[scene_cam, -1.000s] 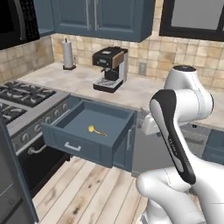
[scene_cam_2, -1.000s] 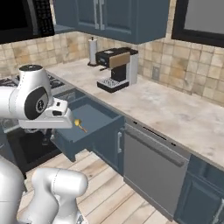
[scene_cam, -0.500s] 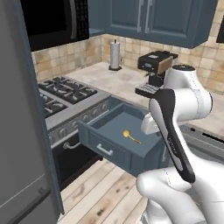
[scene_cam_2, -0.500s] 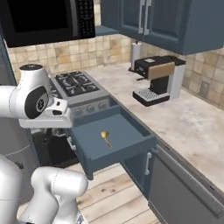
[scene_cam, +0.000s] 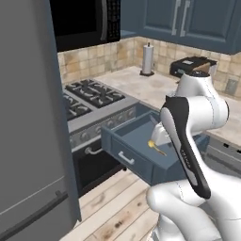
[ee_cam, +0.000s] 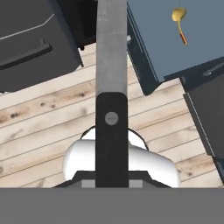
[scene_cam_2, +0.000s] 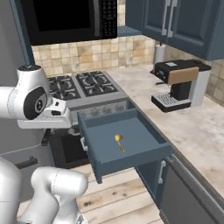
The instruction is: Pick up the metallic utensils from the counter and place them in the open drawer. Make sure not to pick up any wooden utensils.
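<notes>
Kitchen scene after a turn of the base. Compared with the views of 1 second ago, both base pictures have swung wholesale: the stove (scene_cam_2: 83,85) and a tall grey fridge (scene_cam: 28,117) now fill the left side, and the coffee machine (scene_cam_2: 179,85) has slid to the right. This is camera motion; nothing on the worktop (scene_cam_2: 197,127) has shifted.

The open drawer (scene_cam_2: 127,162) stands pulled out below the worktop edge, beside the stove. 1 golden spoon (scene_cam_2: 119,140) lies flat on its floor, near the middle, bowl toward the back wall; the hand view shows it at the upper right (ee_cam: 178,17).

The hand hangs out over the wooden floor (ee_cam: 43,109), in front of the drawer and apart from it, looking down. A slim utensil with a black handle and a grey blade (ee_cam: 111,52) runs straight up the centre of the hand view. The fingers are hidden beneath it; they are pressed nearly together and appear to pinch its handle.

Reading: 1 metal piece is delivered, and the 2nd looks to be in transit. The utensil hangs beside the drawer's front corner, so the drop probably calls for a carry over the drawer's inside.
</notes>
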### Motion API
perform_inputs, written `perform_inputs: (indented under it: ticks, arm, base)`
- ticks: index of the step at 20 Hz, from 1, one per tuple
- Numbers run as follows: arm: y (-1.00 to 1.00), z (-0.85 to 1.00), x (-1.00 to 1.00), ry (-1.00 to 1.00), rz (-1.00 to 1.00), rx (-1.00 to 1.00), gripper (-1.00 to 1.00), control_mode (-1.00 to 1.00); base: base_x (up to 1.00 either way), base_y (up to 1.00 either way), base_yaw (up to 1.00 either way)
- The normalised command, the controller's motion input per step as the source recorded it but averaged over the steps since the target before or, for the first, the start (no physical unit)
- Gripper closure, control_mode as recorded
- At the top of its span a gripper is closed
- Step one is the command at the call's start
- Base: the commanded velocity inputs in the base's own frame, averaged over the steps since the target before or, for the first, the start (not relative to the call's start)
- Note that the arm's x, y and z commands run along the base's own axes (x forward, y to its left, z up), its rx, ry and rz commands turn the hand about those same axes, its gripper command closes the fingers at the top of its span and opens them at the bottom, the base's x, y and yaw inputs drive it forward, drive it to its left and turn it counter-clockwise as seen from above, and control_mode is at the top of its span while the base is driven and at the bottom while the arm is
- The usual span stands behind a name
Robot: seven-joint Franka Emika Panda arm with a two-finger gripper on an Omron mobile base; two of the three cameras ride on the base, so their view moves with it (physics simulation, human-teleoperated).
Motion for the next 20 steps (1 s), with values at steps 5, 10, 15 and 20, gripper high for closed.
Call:
perform_inputs:
  ticks: [5, 10, 15, 20]
  arm:
    - [0.00, 0.00, 0.00, 0.00, 0.00, 0.00, 1.00, 1.00]
    - [0.00, 0.00, 0.00, 0.00, 0.00, 0.00, 1.00, 1.00]
    - [0.00, 0.00, 0.00, 0.00, 0.00, 0.00, 1.00, 1.00]
    - [0.00, 0.00, 0.00, 0.00, 0.00, 0.00, 1.00, 1.00]
  base:
    - [0.57, -0.31, 0.21]
    - [0.60, -0.41, 0.22]
    - [0.22, -0.37, 0.29]
    - [0.23, -0.36, 0.40]
